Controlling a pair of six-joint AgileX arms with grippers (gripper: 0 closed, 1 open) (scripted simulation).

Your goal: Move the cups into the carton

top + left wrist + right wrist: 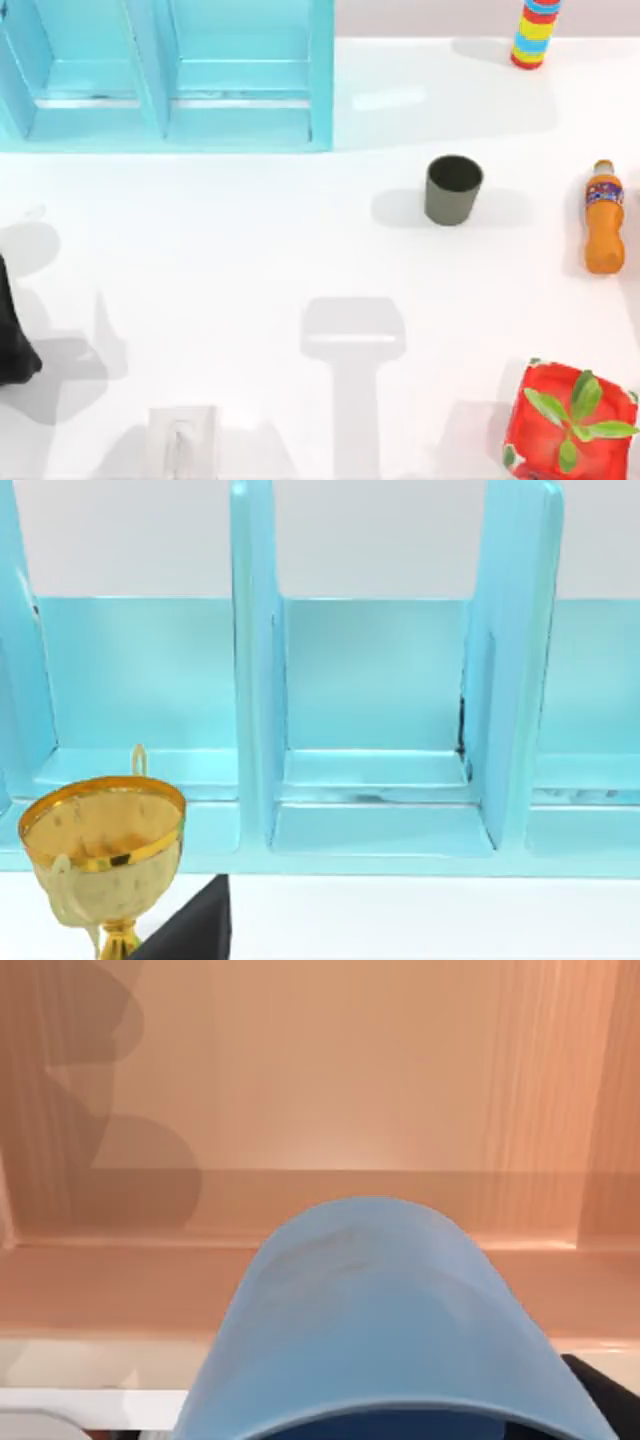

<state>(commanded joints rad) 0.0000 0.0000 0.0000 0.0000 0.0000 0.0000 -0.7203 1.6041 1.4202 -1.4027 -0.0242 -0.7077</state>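
Blue cup (pixel 385 1325) sits close under our right wrist camera, facing an orange-brown carton (pixel 320 1090) interior. It looks carried, but we cannot tell the right fingers' state. Olive-grey cup (pixel 453 189) stands upright on the tabletop (pixel 250 250), right of centre toward the far edge, orange bottle (pixel 604 217) lying near the right edge. Left arm (pixel 12 335) parked at the left edge, fingers unclear. Risks: blue cup clipping the carton wall or tipping on release; the next reach knocking the bottle.
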